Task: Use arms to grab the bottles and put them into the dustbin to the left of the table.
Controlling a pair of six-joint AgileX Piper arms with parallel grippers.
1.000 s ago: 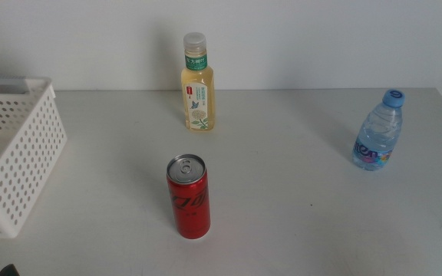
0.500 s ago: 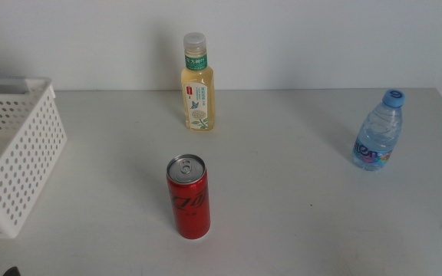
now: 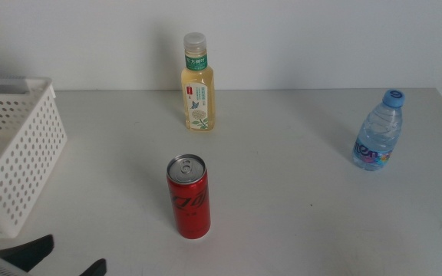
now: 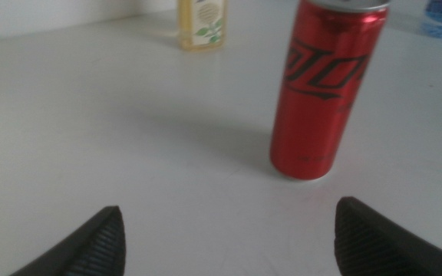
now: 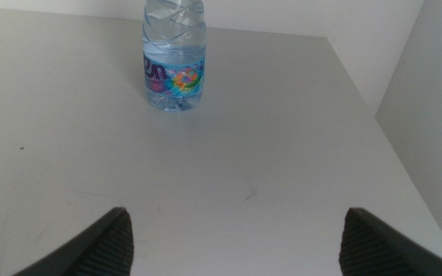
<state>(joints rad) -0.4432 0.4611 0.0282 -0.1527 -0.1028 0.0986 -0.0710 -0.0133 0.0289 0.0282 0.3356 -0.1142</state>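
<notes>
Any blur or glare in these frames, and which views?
Middle view: sharp, even light, soft shadows. Left wrist view: red can slightly soft, table washed out by glare, left claw tips blurred. Right wrist view: water bottle clear enough.

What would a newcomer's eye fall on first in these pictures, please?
Most likely the red soda can, standing upright alone near the table's front centre, with the left claw open at the front-left corner. Behind it stands the yellow tea bottle, the water bottle at the far right, and the white perforated dustbin on the left edge.
</notes>
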